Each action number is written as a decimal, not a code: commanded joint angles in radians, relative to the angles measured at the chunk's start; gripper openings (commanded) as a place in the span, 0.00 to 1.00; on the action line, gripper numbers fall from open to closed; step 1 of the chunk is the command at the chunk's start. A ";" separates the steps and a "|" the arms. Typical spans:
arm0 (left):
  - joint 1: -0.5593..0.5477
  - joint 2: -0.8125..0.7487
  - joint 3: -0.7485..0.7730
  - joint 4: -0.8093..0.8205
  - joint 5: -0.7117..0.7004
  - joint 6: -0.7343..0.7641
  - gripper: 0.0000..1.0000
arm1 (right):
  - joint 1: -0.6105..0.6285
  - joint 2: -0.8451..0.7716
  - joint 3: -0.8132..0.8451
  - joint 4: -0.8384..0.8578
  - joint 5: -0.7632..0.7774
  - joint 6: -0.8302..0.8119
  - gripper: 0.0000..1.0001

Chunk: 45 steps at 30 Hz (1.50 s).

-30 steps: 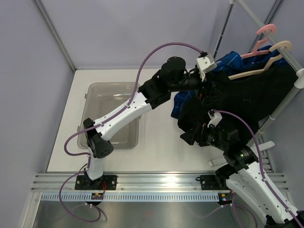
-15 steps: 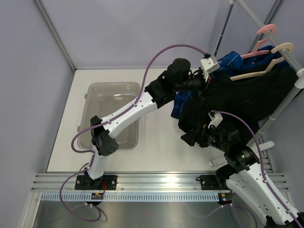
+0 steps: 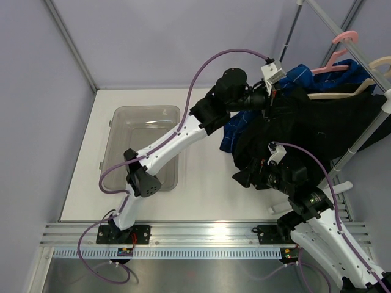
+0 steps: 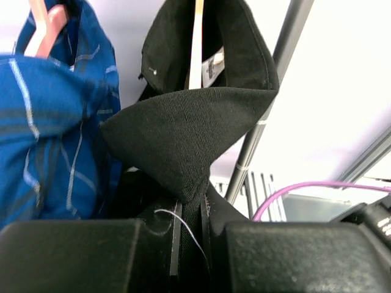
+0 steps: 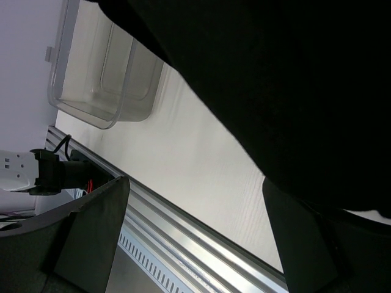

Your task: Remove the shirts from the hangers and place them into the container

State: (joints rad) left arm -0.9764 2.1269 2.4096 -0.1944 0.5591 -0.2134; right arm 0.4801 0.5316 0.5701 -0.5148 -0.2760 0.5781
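My left hand (image 4: pixel 189 213) gripped a fold of the black shirt (image 4: pixel 183 140), whose collar hung on the beige hanger (image 4: pixel 195 43); I judged a slow pull along the hanger's arm best, my right hand (image 5: pixel 195 213) released beneath.

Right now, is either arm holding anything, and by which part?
The left end effector pinches the black shirt by a fold of cloth near its collar. The right end effector is open, holding nothing.
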 commanded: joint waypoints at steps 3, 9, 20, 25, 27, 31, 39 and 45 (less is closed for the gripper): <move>0.022 0.060 0.120 0.153 0.036 -0.122 0.00 | 0.011 -0.005 0.042 0.004 0.015 -0.014 1.00; 0.041 0.137 0.163 0.187 0.038 -0.204 0.00 | 0.011 -0.001 0.042 0.009 0.018 -0.006 0.99; 0.064 0.127 0.099 0.166 0.025 -0.227 0.00 | 0.011 0.019 0.022 0.026 0.053 0.009 0.99; 0.068 -0.074 -0.180 0.040 -0.047 -0.123 0.00 | 0.011 -0.033 0.027 -0.002 0.080 0.006 0.99; 0.068 -0.198 -0.323 -0.020 -0.099 -0.093 0.00 | 0.011 -0.080 0.036 0.013 0.052 0.006 1.00; 0.071 -0.364 -0.478 -0.157 -0.183 -0.087 0.00 | 0.011 -0.102 0.109 0.018 -0.127 -0.026 0.99; 0.064 -0.781 -0.874 -0.250 -0.274 -0.132 0.00 | 0.011 -0.059 0.326 -0.122 -0.246 -0.141 0.99; 0.061 -1.120 -1.092 -0.353 -0.332 -0.150 0.00 | 0.011 -0.033 0.445 -0.162 -0.299 -0.178 0.99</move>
State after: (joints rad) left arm -0.9142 1.1656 1.3659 -0.5251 0.2810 -0.3470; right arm 0.4843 0.4706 0.9463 -0.6189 -0.5049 0.4500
